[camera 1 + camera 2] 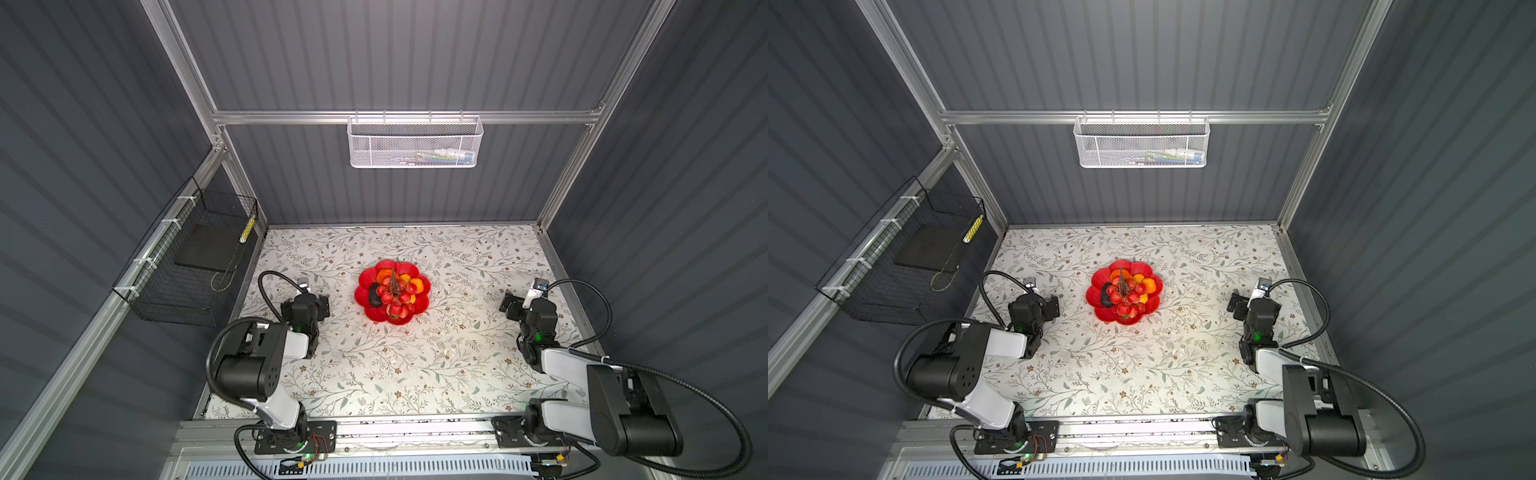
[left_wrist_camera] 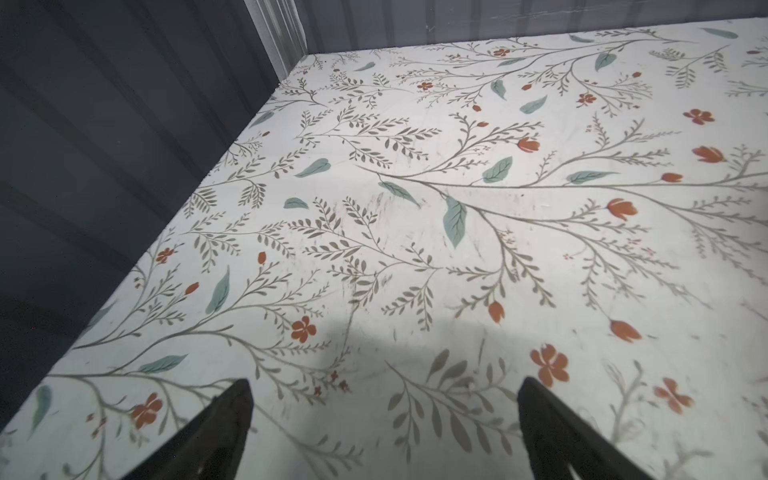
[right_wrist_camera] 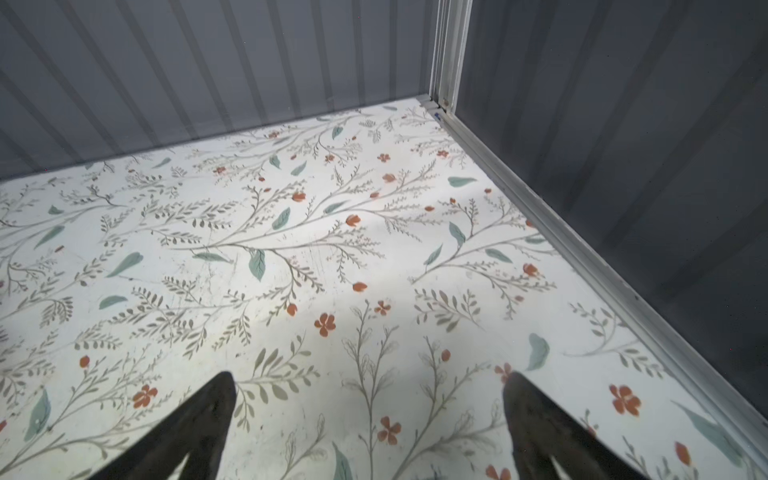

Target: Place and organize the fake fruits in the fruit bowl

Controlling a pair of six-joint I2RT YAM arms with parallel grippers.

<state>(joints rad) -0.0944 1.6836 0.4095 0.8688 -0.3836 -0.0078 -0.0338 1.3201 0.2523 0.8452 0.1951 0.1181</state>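
Left gripper (image 2: 384, 381), right gripper (image 3: 370, 374) gape — fruit bowl (image 1: 366, 277) sits between, apart

fruit bowl (image 1: 365, 279) centre hidden under fake fruits (image 1: 395, 295), white mesh basket (image 1: 415, 143) contents blurred — left hand (image 2: 385, 381), right hand (image 3: 370, 374) cut off

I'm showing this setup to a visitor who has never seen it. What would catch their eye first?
The glossy red, flower-shaped fruit bowl near the middle of the floral table stands out first, heaped with fake fruits in red, orange and one dark oval. Next come the two black arms flanking it, left gripper and right gripper both open and empty above the table.
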